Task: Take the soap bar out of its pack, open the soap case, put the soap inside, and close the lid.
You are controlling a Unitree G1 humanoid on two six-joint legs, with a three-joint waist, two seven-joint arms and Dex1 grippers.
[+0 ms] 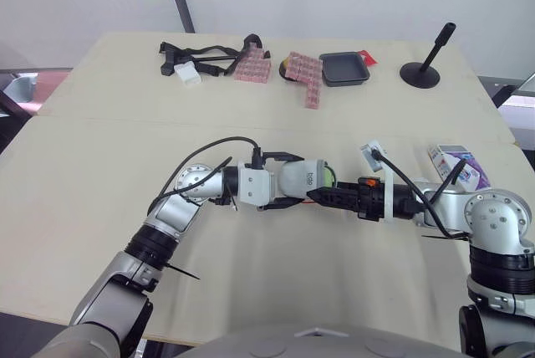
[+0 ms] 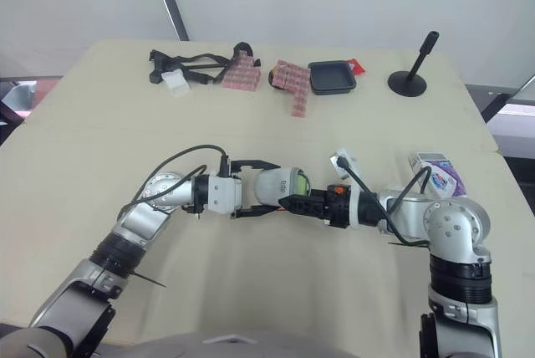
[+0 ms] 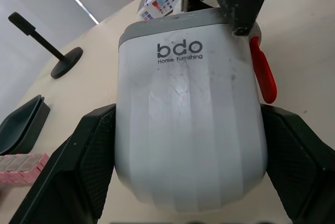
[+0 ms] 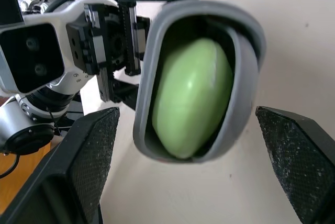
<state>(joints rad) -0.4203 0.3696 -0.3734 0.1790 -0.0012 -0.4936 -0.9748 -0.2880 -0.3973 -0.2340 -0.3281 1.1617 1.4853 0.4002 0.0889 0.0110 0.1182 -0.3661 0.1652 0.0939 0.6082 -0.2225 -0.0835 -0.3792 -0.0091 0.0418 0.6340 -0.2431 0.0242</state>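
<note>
Mid-table (image 1: pixel 125 140), left end effector (image 2: pixel 274 186) clamps the soap case (image 3: pixel 188 119).

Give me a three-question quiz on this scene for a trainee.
1. True or false: the right gripper is clamped on the soap case.
2. What colour is the soap bar inside the case? A pink, B green, C white.
3. Fill in: the soap pack lies on the table beside the robot's ___ arm.
Key: 1 false, the left gripper holds it and the right one is open; 2 B; 3 right.
</note>
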